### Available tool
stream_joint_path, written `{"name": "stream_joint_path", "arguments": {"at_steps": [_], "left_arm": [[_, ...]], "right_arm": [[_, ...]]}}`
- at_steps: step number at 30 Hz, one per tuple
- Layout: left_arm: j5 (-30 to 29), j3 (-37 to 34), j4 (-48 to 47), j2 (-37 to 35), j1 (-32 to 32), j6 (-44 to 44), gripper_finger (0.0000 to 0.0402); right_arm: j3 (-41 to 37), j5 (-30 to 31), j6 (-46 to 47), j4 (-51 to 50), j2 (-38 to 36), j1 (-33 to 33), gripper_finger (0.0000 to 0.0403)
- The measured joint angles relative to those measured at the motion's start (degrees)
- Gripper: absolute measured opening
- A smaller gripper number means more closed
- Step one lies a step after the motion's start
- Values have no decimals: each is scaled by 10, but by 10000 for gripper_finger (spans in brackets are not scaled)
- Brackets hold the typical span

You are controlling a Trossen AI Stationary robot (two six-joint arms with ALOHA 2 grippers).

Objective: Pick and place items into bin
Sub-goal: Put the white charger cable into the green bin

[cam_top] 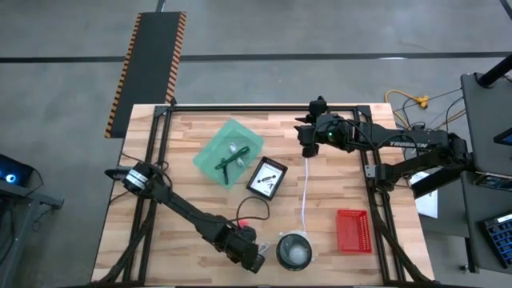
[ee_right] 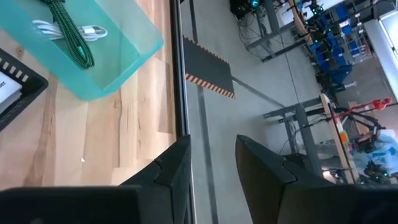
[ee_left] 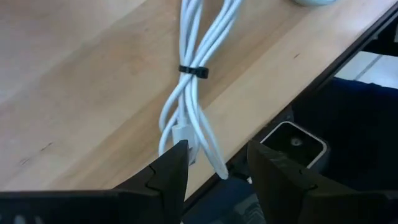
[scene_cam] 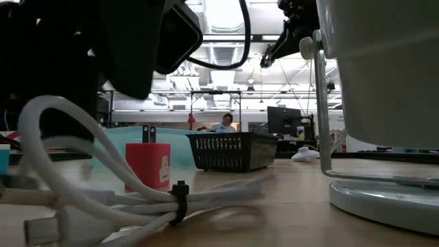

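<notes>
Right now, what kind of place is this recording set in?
Probably an industrial lab or workshop: a wooden table stands on a bare concrete floor beside a hazard-striped mat, with exposed ceiling ducts and monitors behind.

A robotics lab or industrial workshop. A butcher-block table point(cam_top: 200, 184) sits in a black metal frame on a bare grey concrete floor point(cam_top: 320, 32), with a hazard-striped black mat point(cam_top: 152, 60) beside it. Beyond it the low view shows exposed ceiling ducts and strip lights point(scene_cam: 226, 51), monitors point(scene_cam: 281, 120) on benches and a seated person point(scene_cam: 223, 125) (far off), and the right wrist view shows blue equipment racks point(ee_right: 339, 37).
</notes>
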Motion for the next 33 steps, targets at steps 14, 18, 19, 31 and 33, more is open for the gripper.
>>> {"name": "stream_joint_path", "arguments": {"at_steps": [14, 18, 19, 31, 33], "left_arm": [[1, -15, -3, 2, 0, -1, 148], [1, -20, -1, 2, 0, -1, 148], [1, -22, -2, 2, 0, -1, 148], [50, -50, 31, 2, 0, -12, 87], [50, -50, 31, 2, 0, -8, 60]], "right_arm": [[0, 0, -3, 0, 0, -3, 94], [0, 1, -2, 0, 0, -3, 93], [0, 1, -2, 0, 0, -3, 93], [0, 1, -7, 0, 0, -3, 78], [0, 1, -7, 0, 0, -3, 76]]}}
